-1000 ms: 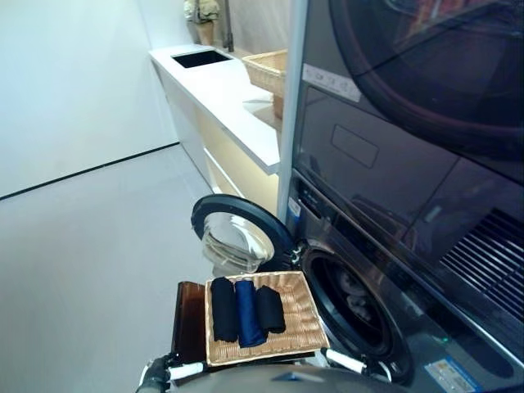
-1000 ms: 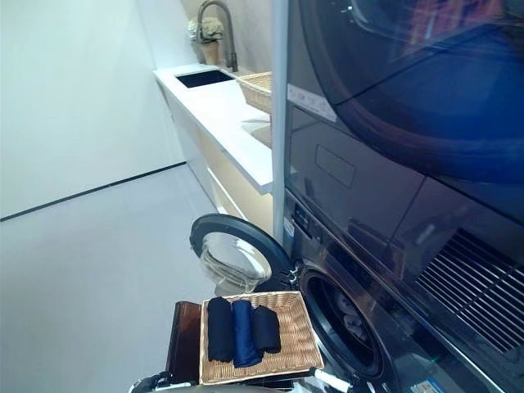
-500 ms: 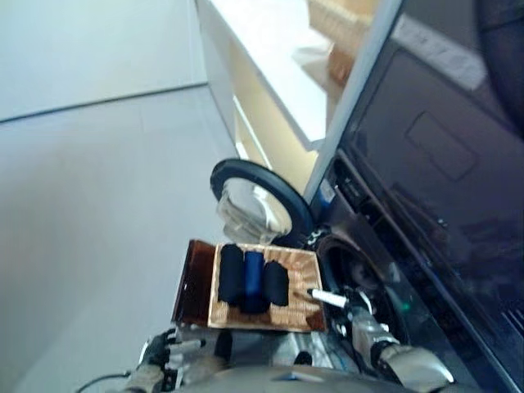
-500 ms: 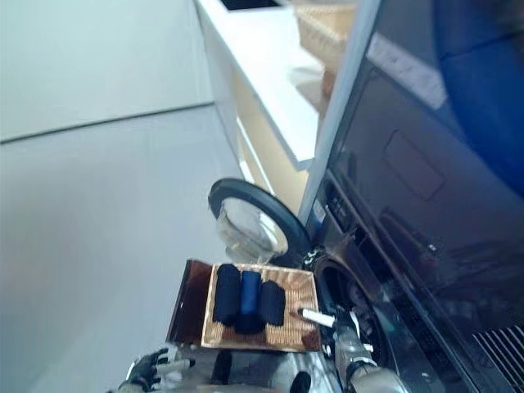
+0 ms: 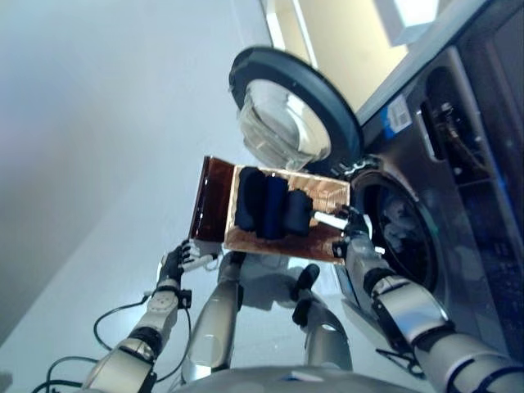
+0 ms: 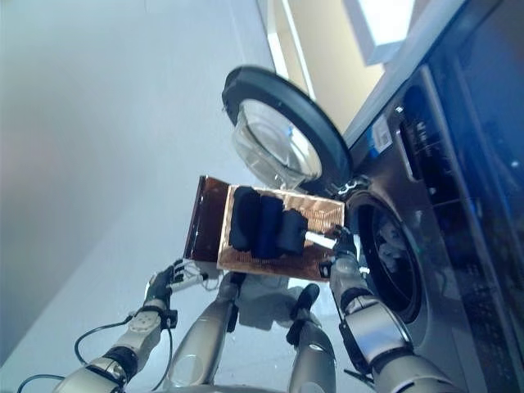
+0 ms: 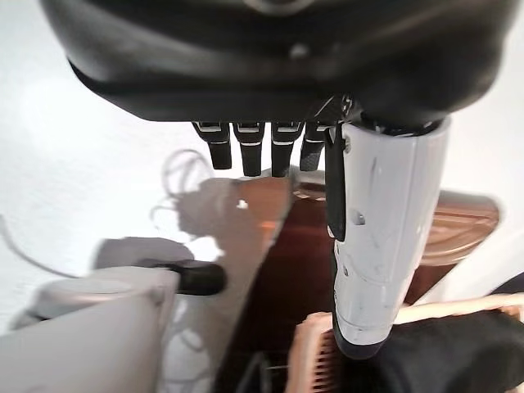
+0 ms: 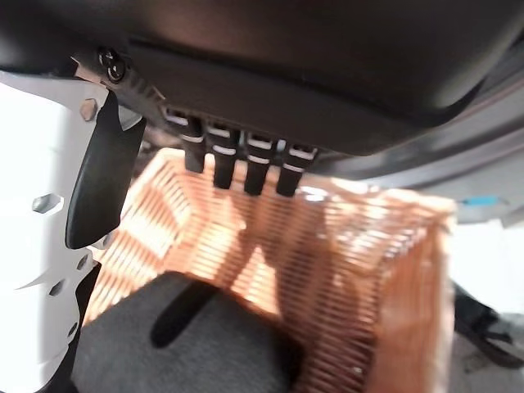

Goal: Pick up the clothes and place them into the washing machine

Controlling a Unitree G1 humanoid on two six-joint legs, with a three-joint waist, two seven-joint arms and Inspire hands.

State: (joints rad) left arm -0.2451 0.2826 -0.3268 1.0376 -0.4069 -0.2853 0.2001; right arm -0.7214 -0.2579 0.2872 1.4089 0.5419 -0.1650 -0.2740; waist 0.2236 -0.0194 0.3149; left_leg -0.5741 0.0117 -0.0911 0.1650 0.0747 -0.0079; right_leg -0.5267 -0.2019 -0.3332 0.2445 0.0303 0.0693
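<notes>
Left eye view: three rolled clothes (image 5: 273, 212) lie side by side in a shallow wicker basket (image 5: 330, 196), two black rolls flanking a dark blue one. Their long axes run parallel to one another, each pointing from the basket's near edge toward the round door (image 5: 295, 110) of the washing machine (image 5: 458, 164), and the row of rolls stretches across the basket from the side away from the machine toward the drum opening (image 5: 397, 233). The roll nearest the machine is the shortest. The basket sits on a brown stool (image 5: 211, 209), whose bare top shows on the side away from the machine.

The right hand (image 5: 354, 229) is at the basket's machine-side edge, its white-covered thumb reaching over the weave next to the nearest black roll. In the right wrist view its fingers (image 8: 246, 168) hang fairly straight above the wicker and grip nothing, with the black roll (image 8: 176, 340) below them.

The left hand (image 5: 182, 259) is low beside the stool's outer corner, apart from the basket. The left wrist view shows its fingers (image 7: 250, 151) relaxed and empty, thumb extended over the stool's edge.

The machine's door stands swung open beyond the basket, its glass bowl facing outward.
</notes>
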